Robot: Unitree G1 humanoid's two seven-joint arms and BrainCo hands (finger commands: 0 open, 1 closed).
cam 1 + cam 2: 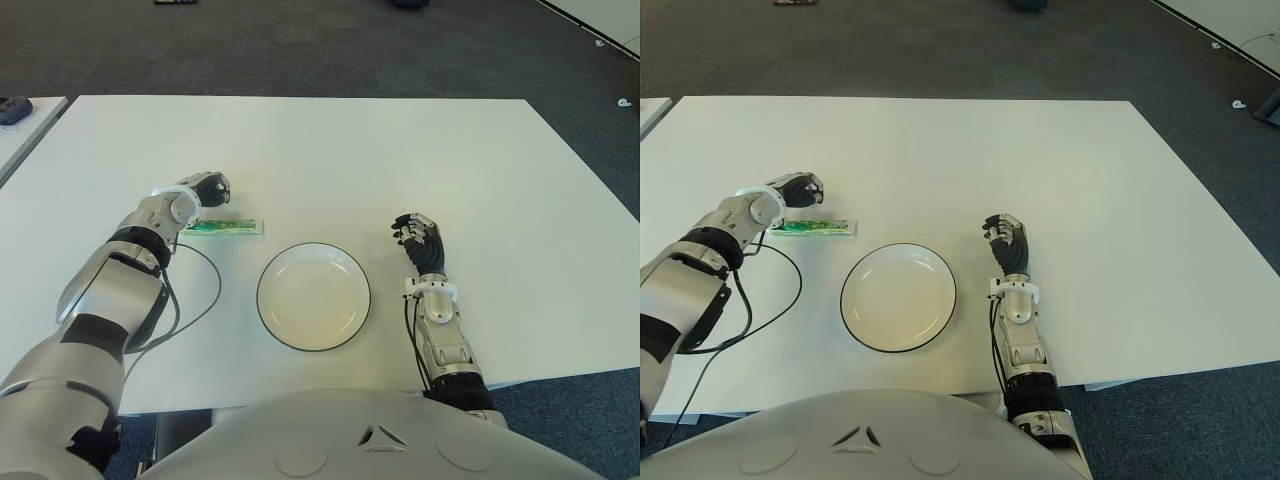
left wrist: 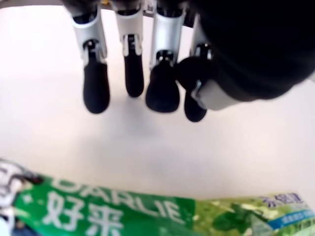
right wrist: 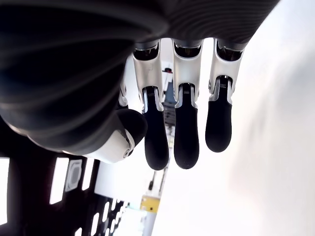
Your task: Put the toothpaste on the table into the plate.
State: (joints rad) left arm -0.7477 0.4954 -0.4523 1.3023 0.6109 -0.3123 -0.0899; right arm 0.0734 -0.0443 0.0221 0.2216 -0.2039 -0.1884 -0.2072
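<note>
White table [image 1: 400, 150] spreads before me, where my left hand [image 1: 205, 189] hovers just beyond the green toothpaste [image 1: 225, 227] left of the empty plate [image 1: 313, 296], fingers loosely curled, holding nothing, while my right hand [image 1: 420, 242] shows right of the plate, fingers relaxed.

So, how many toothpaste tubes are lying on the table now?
1. The toothpaste lies flat on the table, left of the plate, just under the left hand, whose fingers hold nothing. The right hand shows right of the plate.
</note>
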